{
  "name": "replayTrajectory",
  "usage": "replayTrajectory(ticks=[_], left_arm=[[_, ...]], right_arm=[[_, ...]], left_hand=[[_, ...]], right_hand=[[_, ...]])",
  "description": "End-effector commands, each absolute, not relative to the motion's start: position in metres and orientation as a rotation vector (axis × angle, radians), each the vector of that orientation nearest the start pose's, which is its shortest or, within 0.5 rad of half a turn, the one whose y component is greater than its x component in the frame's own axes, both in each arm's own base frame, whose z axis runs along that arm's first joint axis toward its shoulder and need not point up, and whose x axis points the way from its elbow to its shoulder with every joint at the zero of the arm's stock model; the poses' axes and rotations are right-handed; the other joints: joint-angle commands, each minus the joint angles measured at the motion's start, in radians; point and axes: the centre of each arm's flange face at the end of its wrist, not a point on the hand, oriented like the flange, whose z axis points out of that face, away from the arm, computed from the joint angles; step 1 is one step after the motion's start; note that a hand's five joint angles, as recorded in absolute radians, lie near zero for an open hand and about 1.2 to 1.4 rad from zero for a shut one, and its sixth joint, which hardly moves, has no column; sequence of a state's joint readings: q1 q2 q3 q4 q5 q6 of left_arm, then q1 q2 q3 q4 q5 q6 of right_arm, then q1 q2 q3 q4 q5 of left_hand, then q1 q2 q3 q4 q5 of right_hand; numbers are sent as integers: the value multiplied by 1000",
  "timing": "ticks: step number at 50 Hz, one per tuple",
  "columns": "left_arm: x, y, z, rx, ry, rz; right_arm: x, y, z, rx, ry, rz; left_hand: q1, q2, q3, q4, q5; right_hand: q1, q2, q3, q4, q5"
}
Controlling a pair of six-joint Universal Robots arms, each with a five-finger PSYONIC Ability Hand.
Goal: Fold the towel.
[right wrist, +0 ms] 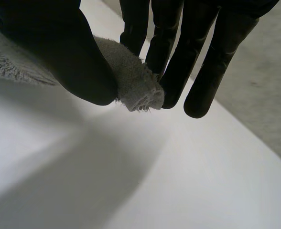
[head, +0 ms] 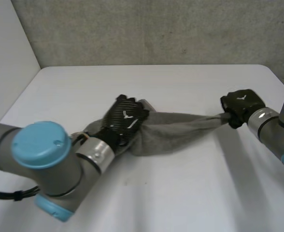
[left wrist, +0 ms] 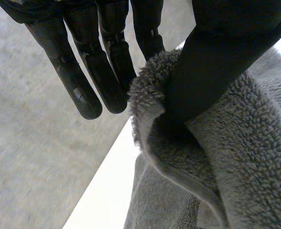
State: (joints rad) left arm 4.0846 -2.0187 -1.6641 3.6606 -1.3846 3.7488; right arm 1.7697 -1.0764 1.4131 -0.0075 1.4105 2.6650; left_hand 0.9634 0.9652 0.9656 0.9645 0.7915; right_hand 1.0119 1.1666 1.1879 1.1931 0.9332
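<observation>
Item: one grey terry-cloth towel [head: 178, 130], bunched and drawn out into a band, lying across the middle of the white surface [head: 180, 193] and reaching toward its right edge. Left end: taken by the left robot hand [head: 125, 118] near the centre of the surface. The left wrist view shows the thumb pressing a doubled-over edge of the pile against straight fingers, so this hand grasps the towel by a pinch. Right end: taken by the right robot hand [head: 241, 104] near the right edge of the surface. The right wrist view shows one corner of the towel nipped between thumb and fingertips and held clear of the surface. Condition: the cloth is taut between the two hands, narrow at the right end, wider and resting on the surface toward the left, with no tidy fold laid. Step in hand, as judged: drawing the towel out to open it before any fold; the task looks to be at an early stage. Next move calls for: both pinches kept firm while the cloth is spread flat, then one edge carried over to meet the opposite edge. Risk noted: the small corner grip at the right may slip under tension.
</observation>
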Motion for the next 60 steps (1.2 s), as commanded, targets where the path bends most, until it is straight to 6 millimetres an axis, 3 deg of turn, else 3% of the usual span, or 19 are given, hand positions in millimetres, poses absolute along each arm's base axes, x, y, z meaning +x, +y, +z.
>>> replayTrajectory(ticks=[1, 2, 3, 4, 6, 11, 13, 16, 19, 21, 27, 29, 31, 35, 37, 43, 47, 54, 60], left_arm=[[-382, -200, 156, 1675, 1758, -2333], [-382, -200, 156, 1676, 1758, -2332], [-385, -196, 152, 1695, 1759, -2327], [-385, -196, 152, 1695, 1759, -2327], [-386, -192, 146, 1715, 1767, -2309], [-383, -192, 151, 1702, 1770, -2310], [-377, -196, 169, 1641, 1741, -2350], [-371, -201, 179, 1597, 1728, -2370], [-351, -221, 198, 1475, 1716, -2378], [-331, -233, 217, 1378, 1698, -2387], [-305, -248, 231, 1256, 1714, -2380], [-279, -264, 242, 1129, 1756, -2375], [-266, -270, 245, 1066, 1792, -2366], [-243, -281, 242, 966, 1903, -2316], [-222, -287, 233, 897, 2037, -2214], [-190, -285, 211, 822, 2289, -1955], [-180, -281, 201, 819, 2374, -1871], [-148, -294, 189, 765, 2455, -1837], [-144, -298, 183, 795, 2500, -1846]], right_arm=[[190, -370, 173, -907, 2507, -1981], [190, -370, 173, -907, 2507, -1981], [186, -372, 173, -897, 2535, -1988], [186, -372, 173, -897, 2536, -1989], [182, -373, 173, -882, 2558, -1995], [186, -366, 179, -882, 2531, -1993], [188, -359, 190, -899, 2488, -2016], [189, -356, 196, -909, 2462, -2026], [195, -347, 207, -940, 2397, -2043], [213, -331, 218, -1011, 2283, -2043], [247, -303, 232, -1135, 2090, -2019], [262, -287, 234, -1193, 2025, -1988], [269, -281, 235, -1214, 2002, -1965], [285, -263, 236, -1273, 1947, -1906], [303, -245, 238, -1349, 1856, -1853], [330, -221, 225, -1535, 1708, -1716], [344, -207, 220, -1593, 1669, -1645], [363, -177, 206, -1705, 1589, -1547], [367, -170, 198, -1830, 1530, -1568]], left_hand=[[-161, -163, -163, -162, -164], [-163, -164, -165, -164, -165], [-378, -380, -380, -379, -380], [-380, -382, -382, -381, -383], [-754, -756, -756, -755, -756], [-785, -787, -787, -786, -788], [-785, -787, -787, -786, -788], [-785, -787, -787, -786, -788], [-785, -787, -787, -786, -788], [-782, -784, -784, -783, -785], [-779, -781, -781, -780, -782], [-779, -781, -781, -780, -782], [-779, -781, -781, -780, -782], [-762, -763, -764, -763, -764], [-753, -755, -755, -754, -756], [-735, -737, -737, -736, -738], [-724, -725, -726, -725, -726], [-680, -681, -682, -681, -682], [-618, -620, -620, -619, -620]], right_hand=[[211, 56, 35, 30, 115], [209, 55, 33, 28, 113], [-183, -338, -359, -364, -279], [-187, -342, -363, -368, -283], [-827, -982, -1003, -1009, -923], [-837, -992, -1013, -1019, -933], [-837, -992, -1013, -1019, -933], [-837, -992, -1013, -1019, -933], [-837, -992, -1013, -1019, -933], [-837, -992, -1013, -1019, -933], [-837, -992, -1013, -1019, -933], [-824, -979, -1000, -1006, -920], [-801, -956, -977, -982, -897], [-783, -938, -959, -964, -879], [-774, -929, -950, -956, -870], [-666, -821, -842, -847, -762], [-633, -788, -809, -815, -729], [-636, -791, -812, -817, -732], [-633, -788, -809, -815, -729]])
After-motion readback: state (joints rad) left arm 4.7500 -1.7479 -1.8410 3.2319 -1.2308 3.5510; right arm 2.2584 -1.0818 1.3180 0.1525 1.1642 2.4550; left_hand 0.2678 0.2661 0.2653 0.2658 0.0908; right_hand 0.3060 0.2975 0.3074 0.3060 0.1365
